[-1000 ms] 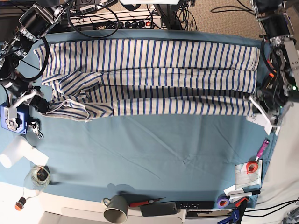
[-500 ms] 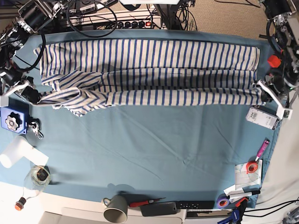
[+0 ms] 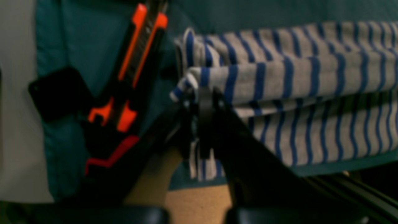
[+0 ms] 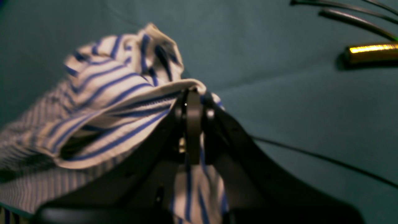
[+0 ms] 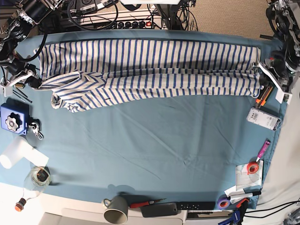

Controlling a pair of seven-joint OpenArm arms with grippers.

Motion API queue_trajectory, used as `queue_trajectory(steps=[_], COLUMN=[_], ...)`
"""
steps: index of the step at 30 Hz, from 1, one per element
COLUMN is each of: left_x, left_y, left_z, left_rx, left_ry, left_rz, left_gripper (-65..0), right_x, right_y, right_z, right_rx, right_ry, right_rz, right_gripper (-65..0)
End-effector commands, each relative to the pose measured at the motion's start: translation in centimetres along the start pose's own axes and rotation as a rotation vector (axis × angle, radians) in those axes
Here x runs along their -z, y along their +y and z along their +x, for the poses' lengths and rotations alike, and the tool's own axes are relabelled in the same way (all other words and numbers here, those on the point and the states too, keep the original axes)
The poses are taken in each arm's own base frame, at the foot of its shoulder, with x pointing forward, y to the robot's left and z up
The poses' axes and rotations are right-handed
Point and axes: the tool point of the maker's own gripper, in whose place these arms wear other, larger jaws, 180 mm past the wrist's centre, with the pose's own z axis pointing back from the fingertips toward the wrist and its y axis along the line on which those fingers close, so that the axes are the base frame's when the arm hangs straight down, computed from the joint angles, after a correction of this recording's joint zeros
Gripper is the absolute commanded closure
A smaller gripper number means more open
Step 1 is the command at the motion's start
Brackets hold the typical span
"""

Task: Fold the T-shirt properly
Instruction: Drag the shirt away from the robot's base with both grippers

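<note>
Where the T-shirt (image 5: 150,68) lies folded lengthwise along the far edge of the worktop (image 5: 154,140), the left hand (image 3: 202,93) pinches one end and the right hand (image 4: 192,96) is clenched on the other.

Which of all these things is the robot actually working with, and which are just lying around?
In use:
- striped T-shirt
- left gripper, shut on the shirt's edge
- right gripper, shut on the other end

Just lying about:
- grey-beige mug
- tape rolls
- orange-and-black cutter
- blue box
- white roll
- glass bottle
</note>
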Motion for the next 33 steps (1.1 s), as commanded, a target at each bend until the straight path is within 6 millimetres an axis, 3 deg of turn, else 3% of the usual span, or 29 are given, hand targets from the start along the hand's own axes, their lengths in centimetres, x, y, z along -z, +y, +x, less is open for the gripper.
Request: queue_trajectory(steps=[1, 7, 16, 24, 25, 26, 29, 31, 33], left_x=[-0.6, -0.6, -0.6, -0.1, 0.0, 0.0, 0.0, -0.1, -0.1], left_y=[0.4, 0.3, 0.0, -1.6, -1.8, -1.8, -1.8, -1.8, -1.8], left_z=[0.8, -0.7, -1.0, -2.1, -2.3, -2.3, -2.5, -2.6, -2.7], left_rx=[0.023, 0.015, 0.009, 0.023, 0.023, 0.02, 0.02, 0.019, 0.019], left_ry=[-0.025, 0.011, 0.02, 0.024, 0.028, 0.028, 0.033, 0.035, 0.039], left_rz=[0.018, 0.009, 0.0, -0.051, -0.055, -0.057, -0.057, -0.056, -0.055], left_gripper=[0.0, 0.0, 0.0, 0.0, -1.3, -6.9, -20.6, -23.3, -23.2], right_x=[-0.9, -1.0, -1.4, -1.4, -1.4, -1.4, -1.3, -1.3, -1.2], right_y=[-0.7, -2.3, -4.3, -4.2, -4.1, -4.0, -3.9, -3.8, -3.2], right_z=[1.6, 0.4, -0.6, -0.7, -0.7, -0.7, -0.7, -0.6, -0.3], right_rx=[-0.029, -0.026, -0.029, -0.043, -0.048, -0.047, -0.046, -0.044, -0.039], right_ry=[-0.042, 0.015, 0.074, 0.083, 0.082, 0.08, 0.077, 0.074, 0.056], right_rz=[-0.035, -0.12, -0.234, -0.226, -0.221, -0.215, -0.208, -0.201, -0.172], right_gripper=[0.0, 0.0, 0.0, 0.0, 0.0, -2.6, -15.5, -19.9, -20.0])
